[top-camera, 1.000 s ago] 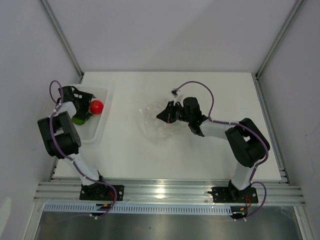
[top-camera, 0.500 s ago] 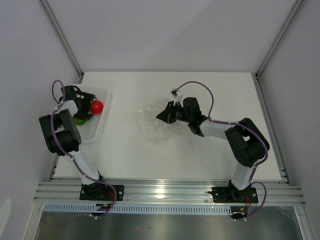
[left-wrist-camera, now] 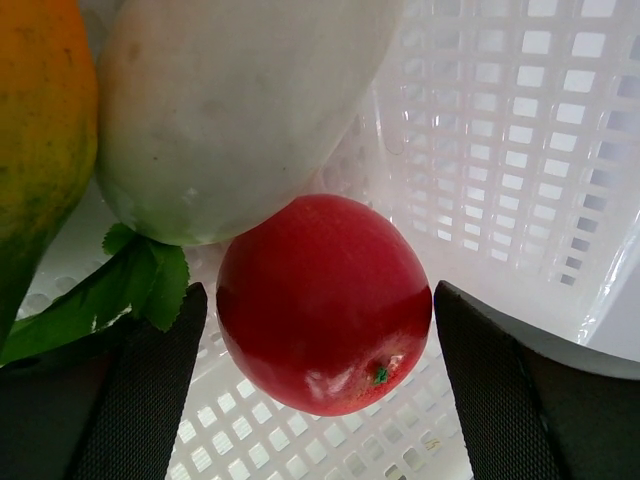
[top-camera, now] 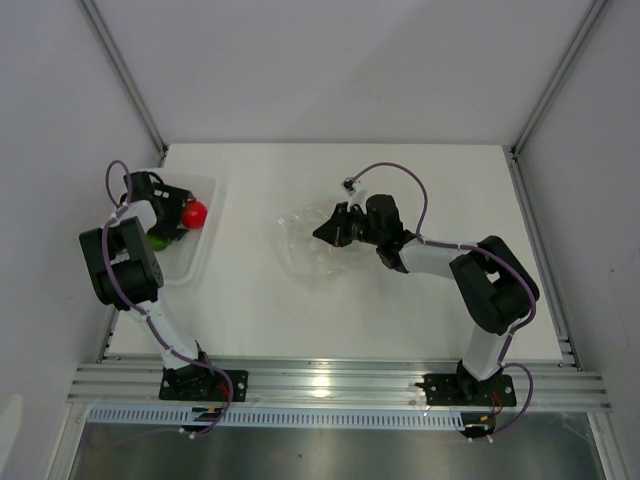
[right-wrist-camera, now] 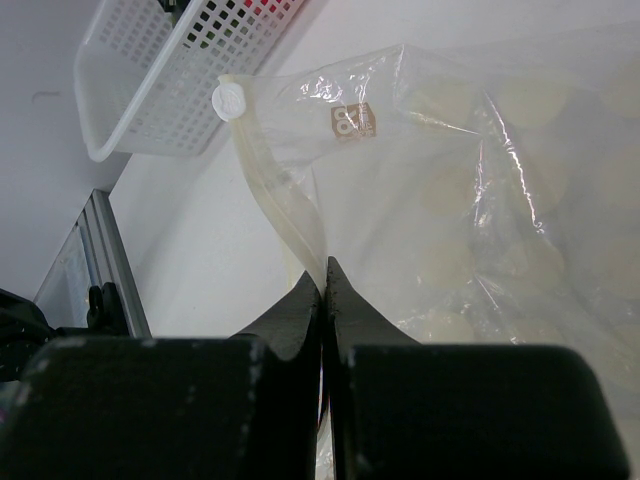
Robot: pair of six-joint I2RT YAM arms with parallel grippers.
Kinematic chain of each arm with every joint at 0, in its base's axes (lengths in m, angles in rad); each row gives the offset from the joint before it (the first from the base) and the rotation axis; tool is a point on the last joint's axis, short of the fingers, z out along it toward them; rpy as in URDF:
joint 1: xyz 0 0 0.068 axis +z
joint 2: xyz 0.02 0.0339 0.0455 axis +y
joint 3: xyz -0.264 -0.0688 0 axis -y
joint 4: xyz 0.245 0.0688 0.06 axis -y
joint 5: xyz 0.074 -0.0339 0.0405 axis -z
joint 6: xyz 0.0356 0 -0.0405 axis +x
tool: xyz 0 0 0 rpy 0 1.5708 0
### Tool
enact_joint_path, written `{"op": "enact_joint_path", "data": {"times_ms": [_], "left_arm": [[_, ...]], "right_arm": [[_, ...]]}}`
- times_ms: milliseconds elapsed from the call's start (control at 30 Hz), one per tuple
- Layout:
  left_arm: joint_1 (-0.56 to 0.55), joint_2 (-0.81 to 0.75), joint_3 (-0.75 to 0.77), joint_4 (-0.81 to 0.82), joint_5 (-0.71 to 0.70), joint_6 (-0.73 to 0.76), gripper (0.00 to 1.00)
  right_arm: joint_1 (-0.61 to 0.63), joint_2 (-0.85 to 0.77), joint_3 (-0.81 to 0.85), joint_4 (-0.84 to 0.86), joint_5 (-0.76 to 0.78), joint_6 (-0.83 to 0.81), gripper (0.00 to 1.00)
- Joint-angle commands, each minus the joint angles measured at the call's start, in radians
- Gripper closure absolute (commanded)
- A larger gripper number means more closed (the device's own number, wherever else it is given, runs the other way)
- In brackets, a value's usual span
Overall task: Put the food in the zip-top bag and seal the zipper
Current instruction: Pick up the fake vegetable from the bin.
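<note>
While your right hand [right-wrist-camera: 322, 288] pinches the zipper strip [right-wrist-camera: 285, 205] of the zip-top bag [right-wrist-camera: 480, 200] on the counter [top-camera: 400, 320], your released left hand [left-wrist-camera: 315, 380] straddles the red tomato [left-wrist-camera: 322, 300] in the white basket [left-wrist-camera: 520, 120], so next you close on it and lift.

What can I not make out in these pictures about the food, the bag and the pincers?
- Left wrist view: the frame edge cuts off the white oblong piece and the orange-and-green piece.
- Same view: whether the left pincer touches the red tomato is unclear.
- Right wrist view: the zip-top bag runs past the edge; whether it is sealed is unclear.
</note>
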Motion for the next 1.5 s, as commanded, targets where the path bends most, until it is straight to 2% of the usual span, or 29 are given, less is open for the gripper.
{"op": "enact_joint_path", "data": {"times_ms": [0, 233, 267, 533, 700, 733, 1200, 1333, 1467], "left_arm": [[-0.008, -0.005, 0.015, 0.025, -0.001, 0.002, 0.06], [-0.008, -0.020, -0.019, 0.082, 0.018, -0.014, 0.17], [-0.008, -0.026, -0.022, 0.085, 0.022, -0.014, 0.22], [-0.008, -0.094, -0.056, 0.129, 0.031, 0.006, 0.40], [-0.005, -0.140, -0.074, 0.149, 0.059, 0.010, 0.56], [-0.003, -0.163, -0.083, 0.154, 0.065, 0.010, 0.61], [0.041, -0.367, -0.249, 0.235, 0.159, -0.005, 0.86], [0.041, -0.437, -0.307, 0.249, 0.199, 0.004, 0.99], [0.041, -0.528, -0.394, 0.299, 0.249, 0.006, 1.00]], "right_arm": [[-0.004, 0.008, 0.032, 0.037, -0.008, -0.006, 1.00], [-0.004, 0.005, 0.031, 0.034, -0.007, -0.008, 1.00], [-0.002, 0.005, 0.031, 0.034, -0.008, -0.008, 1.00], [-0.004, 0.006, 0.031, 0.035, -0.008, -0.008, 1.00], [-0.002, 0.006, 0.031, 0.037, -0.010, -0.005, 1.00], [-0.002, 0.006, 0.031, 0.038, -0.010, -0.005, 1.00], [-0.004, 0.011, 0.031, 0.046, -0.015, -0.002, 1.00], [-0.004, 0.012, 0.031, 0.045, -0.016, -0.002, 1.00], [-0.004, 0.014, 0.032, 0.045, -0.015, 0.000, 1.00]]}}
